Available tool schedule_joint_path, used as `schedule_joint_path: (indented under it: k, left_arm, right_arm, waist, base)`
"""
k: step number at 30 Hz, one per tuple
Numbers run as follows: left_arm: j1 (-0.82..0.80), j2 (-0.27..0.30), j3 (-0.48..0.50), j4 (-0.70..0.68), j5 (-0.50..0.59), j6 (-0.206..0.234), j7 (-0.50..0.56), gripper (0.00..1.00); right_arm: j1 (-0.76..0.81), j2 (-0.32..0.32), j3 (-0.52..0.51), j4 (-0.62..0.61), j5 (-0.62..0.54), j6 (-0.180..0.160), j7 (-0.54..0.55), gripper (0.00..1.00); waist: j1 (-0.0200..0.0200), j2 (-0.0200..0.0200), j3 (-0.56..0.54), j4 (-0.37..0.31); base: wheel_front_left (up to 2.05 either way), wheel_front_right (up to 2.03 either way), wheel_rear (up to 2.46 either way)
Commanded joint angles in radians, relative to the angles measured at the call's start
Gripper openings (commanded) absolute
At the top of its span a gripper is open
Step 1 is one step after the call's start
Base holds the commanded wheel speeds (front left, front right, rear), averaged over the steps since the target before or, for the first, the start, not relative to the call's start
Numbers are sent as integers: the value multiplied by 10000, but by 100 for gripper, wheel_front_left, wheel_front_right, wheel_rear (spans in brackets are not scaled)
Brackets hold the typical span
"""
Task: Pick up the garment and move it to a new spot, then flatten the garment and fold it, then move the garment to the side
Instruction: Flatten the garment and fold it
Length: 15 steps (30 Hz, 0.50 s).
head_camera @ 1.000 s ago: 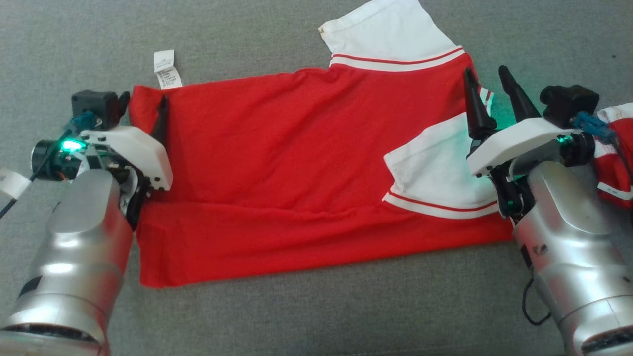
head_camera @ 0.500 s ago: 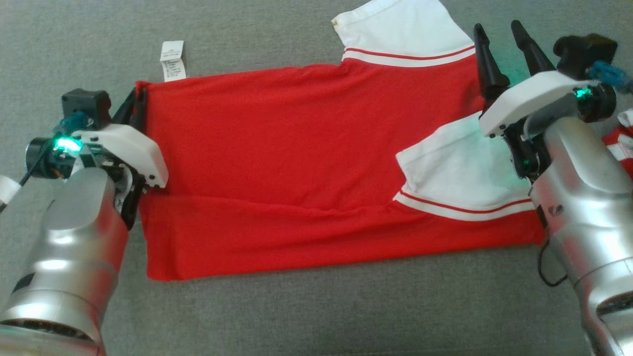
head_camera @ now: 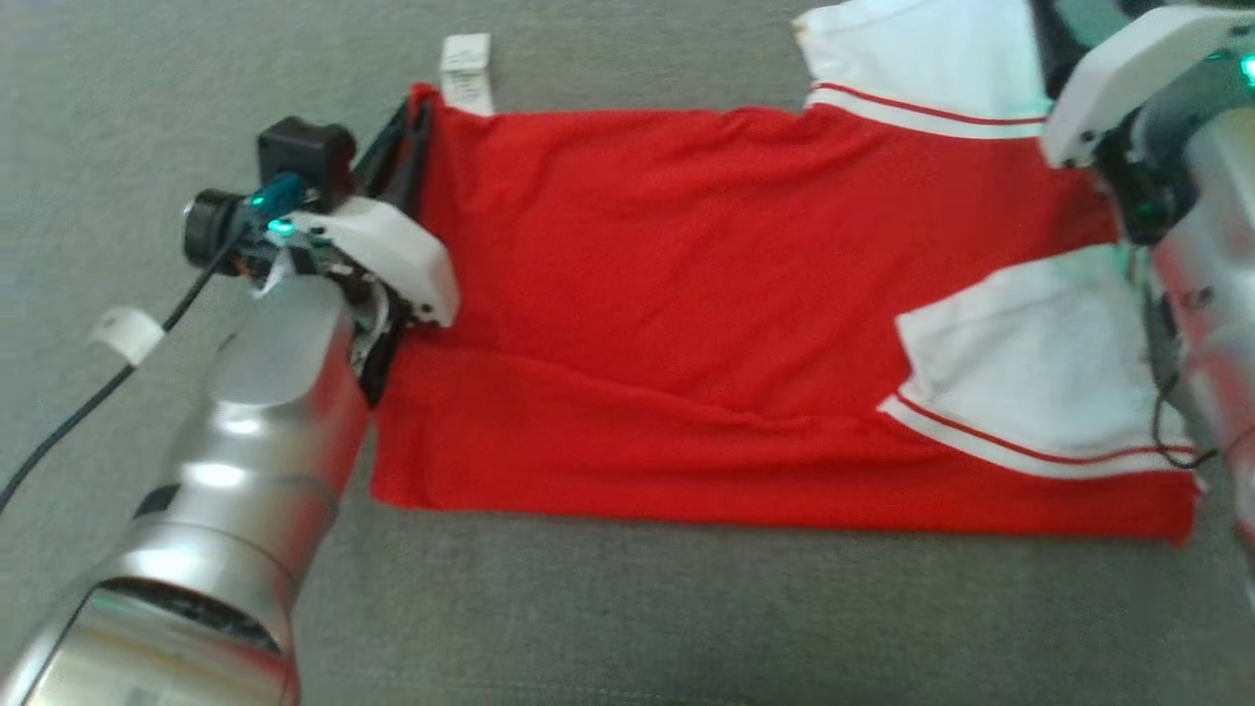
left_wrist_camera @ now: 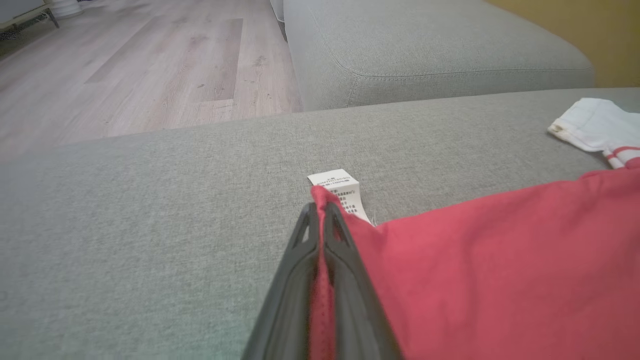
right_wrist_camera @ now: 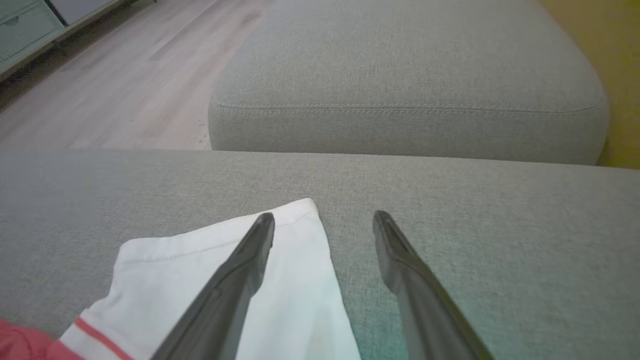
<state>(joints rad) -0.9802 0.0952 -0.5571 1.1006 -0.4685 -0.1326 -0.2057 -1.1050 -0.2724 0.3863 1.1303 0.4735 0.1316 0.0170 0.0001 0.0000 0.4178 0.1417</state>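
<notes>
**What I can't make out**

The print on the label (left_wrist_camera: 340, 192) is too small to read. My head view is smeared; its top edge cuts the far white sleeve (head_camera: 912, 49), and my right forearm (head_camera: 1201, 324) covers one end of the garment (head_camera: 686, 294).

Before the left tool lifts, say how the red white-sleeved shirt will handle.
Probably floppy: the red cloth shirt with white sleeves lies creased and flat on the grey fabric cushion. Raised by the corner pinched in the left tool, it should drape and drag.
</notes>
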Motion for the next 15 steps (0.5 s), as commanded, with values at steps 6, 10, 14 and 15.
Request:
schedule_joint_path:
  k: [6,10,14,15]
  left_arm:
    - [-596,25,-286,-215,-313,20,-274,0]
    - [-706,-107,-540,-191,-522,20,-371,0]
    - [-765,-152,-715,-109,-728,20,-443,0]
    - [-772,-157,-755,-89,-778,20,-458,0]
  right_arm:
    - [-904,-193,76,565,-154,-9,331,100]
    - [-1178,-252,75,1004,-241,-9,477,100]
    - [-1250,-235,70,1296,-383,-9,614,100]
    - [-1238,-218,43,1347,-388,-9,663,100]
  waist:
    - [-1,0,470,834]
    - [-1,0,608,1042]
    - [-1,0,642,1116]
    - [-1,0,635,1125]
  base:
    - [0,0,0]
    - [0,0,0]
    - [0,0,0]
    - [0,0,0]
